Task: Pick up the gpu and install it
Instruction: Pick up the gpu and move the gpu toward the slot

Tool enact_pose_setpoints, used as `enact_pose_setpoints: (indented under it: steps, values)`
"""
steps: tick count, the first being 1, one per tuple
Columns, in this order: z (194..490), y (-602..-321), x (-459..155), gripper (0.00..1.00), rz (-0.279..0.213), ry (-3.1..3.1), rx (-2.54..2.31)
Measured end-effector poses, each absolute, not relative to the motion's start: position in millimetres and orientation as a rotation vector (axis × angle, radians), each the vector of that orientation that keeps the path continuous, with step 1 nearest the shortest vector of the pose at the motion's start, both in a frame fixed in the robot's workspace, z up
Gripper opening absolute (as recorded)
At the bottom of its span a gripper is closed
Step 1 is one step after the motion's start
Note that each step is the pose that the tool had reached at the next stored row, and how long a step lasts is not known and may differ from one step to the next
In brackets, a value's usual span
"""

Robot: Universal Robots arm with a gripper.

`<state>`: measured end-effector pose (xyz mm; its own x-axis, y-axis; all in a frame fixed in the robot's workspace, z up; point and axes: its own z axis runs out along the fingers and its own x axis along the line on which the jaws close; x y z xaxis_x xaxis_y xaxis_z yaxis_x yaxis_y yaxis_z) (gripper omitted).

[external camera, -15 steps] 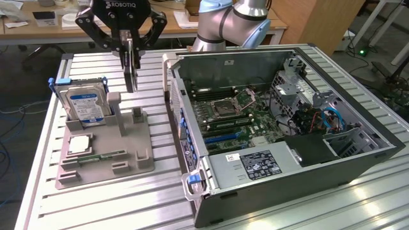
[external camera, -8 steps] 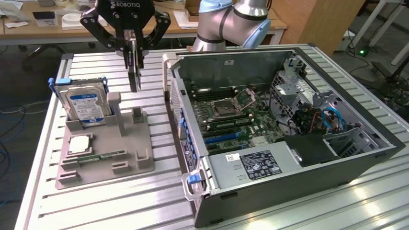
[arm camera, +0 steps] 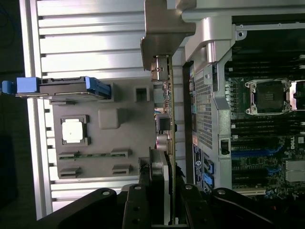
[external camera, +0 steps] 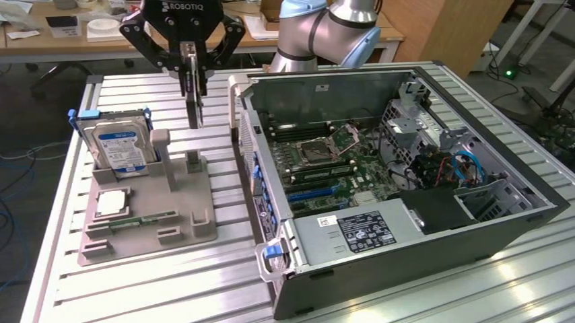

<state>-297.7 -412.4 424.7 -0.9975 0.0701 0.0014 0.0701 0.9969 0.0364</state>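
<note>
The gpu (external camera: 194, 94) hangs edge-on as a thin dark card, lifted just above the upright post (external camera: 193, 163) of the grey fixture. My gripper (external camera: 191, 59) is shut on its top edge, black fingers pressed to both faces. In the wrist view the gpu (arm camera: 168, 109) runs as a narrow green-edged strip from my gripper (arm camera: 164, 177) out to its silver bracket (arm camera: 164, 33). It hangs between the fixture and the wall of the open computer case (external camera: 269, 134). The motherboard (external camera: 328, 161) lies exposed inside, with blue slots (external camera: 310, 195) near its lower part.
The grey fixture tray (external camera: 180, 232) holds an upright hard drive (external camera: 121, 145) with a blue-white label, a square processor (external camera: 112, 202) and a narrow memory stick (external camera: 137, 221). The case's power supply (external camera: 359, 232) and drive cage (external camera: 449, 168) fill its near side. All of this rests on a slatted metal table (external camera: 134, 289).
</note>
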Motion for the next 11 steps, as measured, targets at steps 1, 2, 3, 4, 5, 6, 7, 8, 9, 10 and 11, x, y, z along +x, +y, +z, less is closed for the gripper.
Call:
enact_pose_setpoints:
  steps: [1,2,3,4,5,6,7,8,9,10,11]
  values:
    - [424.7,-412.4,-296.5,0.28,-0.057,-3.139,-0.110]
    - [424.7,-412.4,-295.7,0.28,-0.058,-3.139,-0.110]
    - [424.7,-412.4,-294.8,0.28,-0.058,-3.139,-0.110]
    - [424.7,-412.4,-294.0,0.28,-0.058,-3.139,-0.110]
    - [424.7,-412.4,-293.1,0.28,-0.058,-3.139,-0.110]
    - [424.7,-412.4,-292.3,0.28,-0.058,-3.139,-0.110]
    - [424.7,-412.4,-291.5,0.28,-0.058,-3.139,-0.110]
    - [424.7,-412.4,-290.4,0.28,-0.058,-3.139,-0.110]
    - [424.7,-412.4,-289.2,0.28,-0.058,-3.139,-0.110]
    - [424.7,-412.4,-288.1,0.28,-0.058,-3.139,-0.110]
    - [424.7,-412.4,-287.0,0.28,-0.058,-3.139,-0.110]
